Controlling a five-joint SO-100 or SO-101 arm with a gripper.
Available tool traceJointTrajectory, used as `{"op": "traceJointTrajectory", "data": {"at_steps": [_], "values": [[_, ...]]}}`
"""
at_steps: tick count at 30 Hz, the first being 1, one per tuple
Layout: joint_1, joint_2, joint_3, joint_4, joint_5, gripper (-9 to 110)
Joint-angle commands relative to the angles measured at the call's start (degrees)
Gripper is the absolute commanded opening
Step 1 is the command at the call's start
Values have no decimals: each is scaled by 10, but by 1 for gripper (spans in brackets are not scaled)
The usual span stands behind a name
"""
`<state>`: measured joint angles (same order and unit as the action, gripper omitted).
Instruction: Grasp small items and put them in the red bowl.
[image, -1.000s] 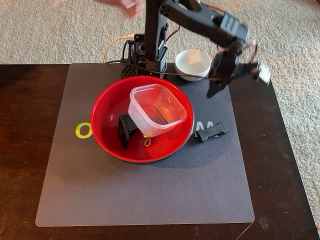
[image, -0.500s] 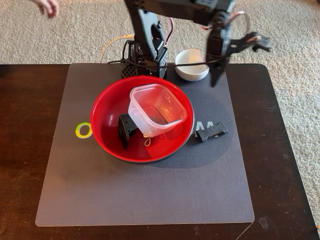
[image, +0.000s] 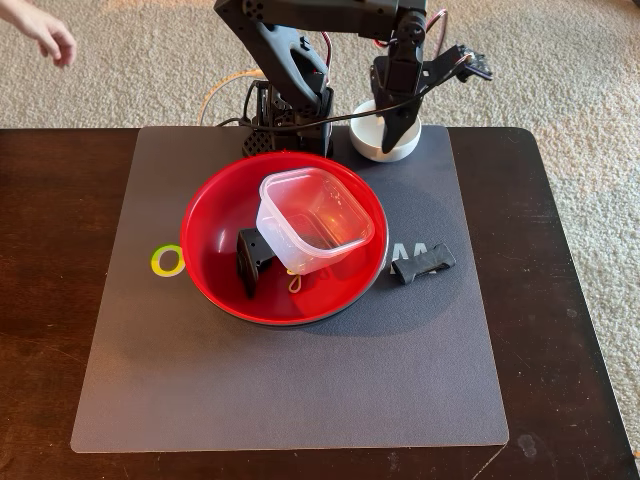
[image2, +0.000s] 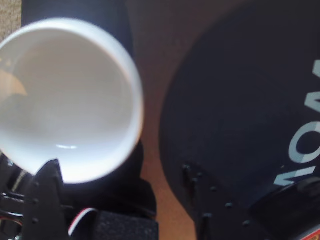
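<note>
Over the last second the arm has been swung from the right edge of the mat, in the fixed view, back toward its base, and the hand (image: 397, 135) is now held directly over the small white dish (image: 384, 146). In the wrist view the dish (image2: 65, 100) fills the upper left, with one dark finger (image2: 47, 200) at its near rim and the other at the lower right; the fingers are spread wide and nothing is pinched. The dish appears to be the next item chosen, and a descent with one finger inside the rim seems called for.

The red bowl (image: 215, 205) sits mid-mat and already holds the clear tub (image: 315, 218), the black bracket (image: 252, 260) and what looks like the yellow clip (image: 296, 282), mostly hidden under the tub. The ribbed black piece (image: 422, 263) lies on the mat just right of the bowl, not yet collected.

A grey mat (image: 290, 390) with a yellow-green ring mark (image: 165, 261) covers a dark wooden tabletop (image: 40, 300). Beige carpet (image: 560, 60) lies beyond, and a person's hand (image: 45, 28) is seen at the upper left, well apart from the arm.
</note>
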<state>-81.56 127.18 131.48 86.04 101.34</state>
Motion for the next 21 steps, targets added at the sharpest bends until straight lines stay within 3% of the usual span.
{"op": "traceJointTrajectory", "data": {"at_steps": [1, 15, 21], "values": [[-19, -18, 3, -25, -5, 31], [-29, -245, 5, -163, -23, 31], [-18, -270, 0, -182, -36, 15]]}}
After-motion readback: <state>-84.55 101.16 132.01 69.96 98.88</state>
